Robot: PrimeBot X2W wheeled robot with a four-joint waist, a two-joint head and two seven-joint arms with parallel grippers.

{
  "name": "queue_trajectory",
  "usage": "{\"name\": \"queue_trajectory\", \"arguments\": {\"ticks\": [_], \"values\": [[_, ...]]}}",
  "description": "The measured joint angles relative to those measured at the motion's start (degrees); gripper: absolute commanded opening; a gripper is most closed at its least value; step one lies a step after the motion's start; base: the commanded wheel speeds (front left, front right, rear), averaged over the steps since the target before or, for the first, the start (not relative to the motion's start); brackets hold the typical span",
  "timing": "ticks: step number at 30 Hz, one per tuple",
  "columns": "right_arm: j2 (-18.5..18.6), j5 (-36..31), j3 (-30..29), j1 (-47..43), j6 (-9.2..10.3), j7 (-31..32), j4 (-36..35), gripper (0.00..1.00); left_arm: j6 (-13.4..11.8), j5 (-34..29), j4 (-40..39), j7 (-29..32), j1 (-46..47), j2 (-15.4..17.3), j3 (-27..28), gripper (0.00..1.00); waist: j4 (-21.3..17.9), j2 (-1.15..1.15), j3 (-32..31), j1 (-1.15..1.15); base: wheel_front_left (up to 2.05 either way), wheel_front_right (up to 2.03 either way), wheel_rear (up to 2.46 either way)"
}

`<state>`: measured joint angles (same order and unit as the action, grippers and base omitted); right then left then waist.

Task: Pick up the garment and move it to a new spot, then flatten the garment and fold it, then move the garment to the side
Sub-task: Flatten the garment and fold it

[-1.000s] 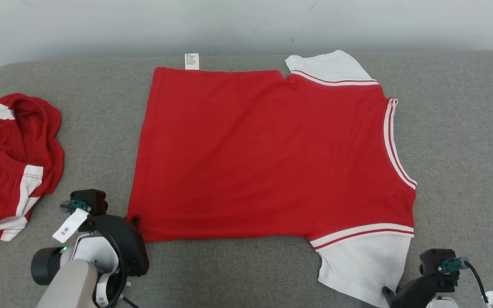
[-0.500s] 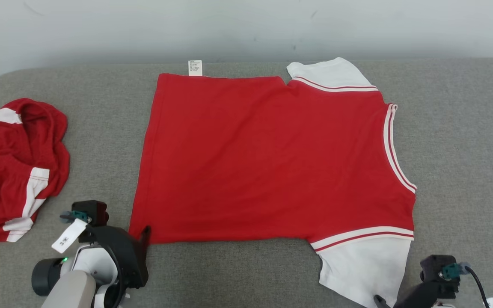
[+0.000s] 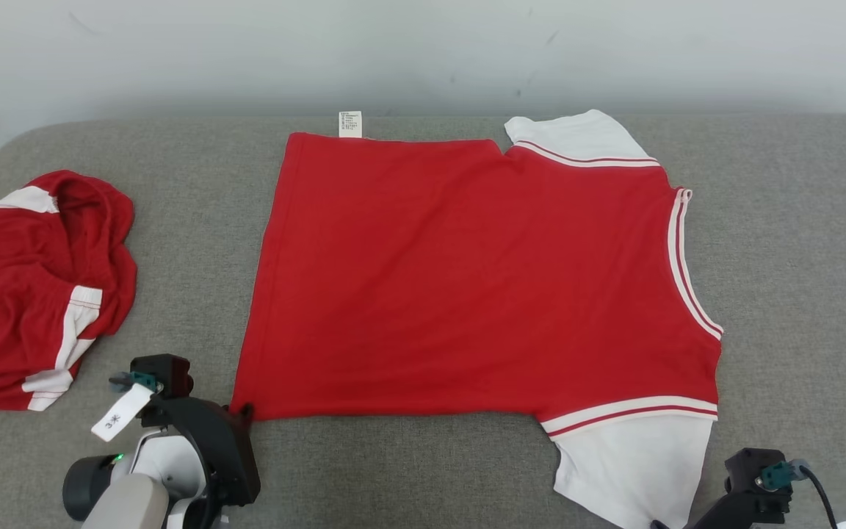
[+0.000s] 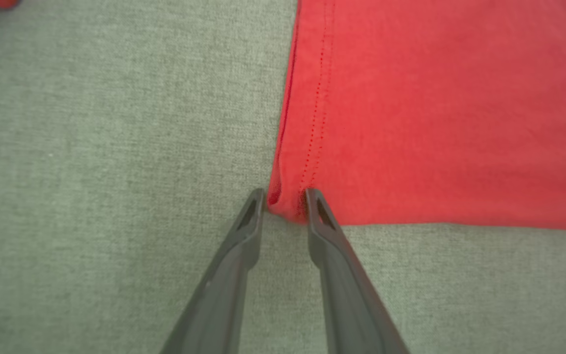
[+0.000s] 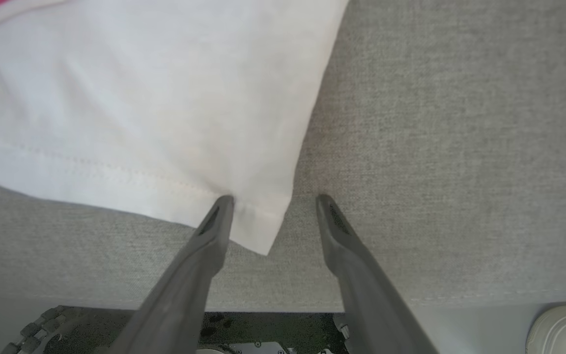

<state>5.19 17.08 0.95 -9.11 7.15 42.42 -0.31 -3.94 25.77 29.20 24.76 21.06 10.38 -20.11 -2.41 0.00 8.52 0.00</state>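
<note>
The garment [image 3: 467,272], a red shirt with white sleeves, lies spread flat on the grey padded table [image 3: 797,242]. My left gripper [image 4: 285,196] sits at the near-left hem corner. Its fingers stand a little apart, and the red corner [image 4: 288,201] lies bunched between the tips. In the head view its dark body [image 3: 210,448] is just left of that corner. My right gripper [image 5: 275,201] is open wide at the near white sleeve [image 5: 155,113]. One finger rests on the sleeve's hem, and the sleeve corner lies between the fingers.
A second red and white garment [image 3: 34,286] lies heaped at the table's left end. A white label [image 3: 350,123] sticks out at the shirt's far edge. The table's near edge [image 5: 460,297] runs just behind my right fingers, with a white shoe [image 5: 563,329] on the floor beyond it.
The head camera has shifted, so the whole picture sits lower and further right. My right gripper has slid lower in the head view. The shirt lies as before.
</note>
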Motion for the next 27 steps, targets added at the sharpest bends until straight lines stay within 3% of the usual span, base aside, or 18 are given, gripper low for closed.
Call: {"name": "queue_trajectory", "arguments": {"ticks": [1, 2, 4, 5, 7, 10, 11, 27], "values": [[0.0, 0.0, 0.2, 0.0, 0.00, 0.0, 0.1, 0.70, 0.0, 0.0, 0.0, 0.0, -0.1, 0.0, 0.0, 0.43, 0.0, 0.00, 0.0, 0.00, 0.00, 0.00, 0.00], [-0.1, 0.0, 0.4, 0.0, 0.00, 0.2, 0.1, 0.50, 0.0, 0.1, -0.2, 0.0, -0.3, 0.1, 0.1, 0.38, -0.1, 0.00, -0.1, 0.00, 0.00, 0.00, 0.00], [-0.2, 0.0, 0.5, 0.0, 0.00, 0.5, 0.2, 0.47, 0.0, 0.1, -0.3, 0.0, -0.8, 0.1, 0.1, 0.33, -0.3, 0.00, -0.1, 0.00, 0.00, 0.00, 0.00], [-0.3, 0.0, 0.5, 0.0, 0.00, 0.5, 0.3, 0.45, 0.0, 0.1, -0.3, 0.0, -0.8, 0.1, 0.1, 0.16, -0.3, 0.00, -0.1, 0.00, 0.00, 0.00, 0.00], [-0.4, 0.0, 0.5, 0.0, 0.00, 0.5, 0.3, 0.43, 0.4, 0.1, -0.4, 0.0, -0.8, 0.1, 0.1, 0.00, -0.4, 0.00, -0.1, 0.00, 0.00, 0.00, 0.00], [-0.5, 0.0, 0.7, 0.0, -0.01, 0.5, 0.3, 0.22, 0.4, 0.1, -0.6, 0.2, -0.8, 0.2, 0.1, 0.00, -0.5, 0.00, 0.0, 0.00, 0.00, 0.00, 0.00], [-0.5, 0.1, 0.8, 0.0, -0.01, 0.5, 0.3, 0.02, 0.4, 0.2, -0.6, 0.2, -0.8, 0.2, 0.1, 0.00, -0.6, 0.00, 0.0, 0.00, 0.00, 0.00, 0.00], [-0.6, 2.9, -2.0, -1.0, -0.09, -1.2, -5.5, 0.00, 0.4, 1.0, -6.1, -2.2, -1.1, 0.1, 1.3, 0.00, -0.5, 0.01, -0.2, 0.01, 0.00, 0.00, 0.00]]}}
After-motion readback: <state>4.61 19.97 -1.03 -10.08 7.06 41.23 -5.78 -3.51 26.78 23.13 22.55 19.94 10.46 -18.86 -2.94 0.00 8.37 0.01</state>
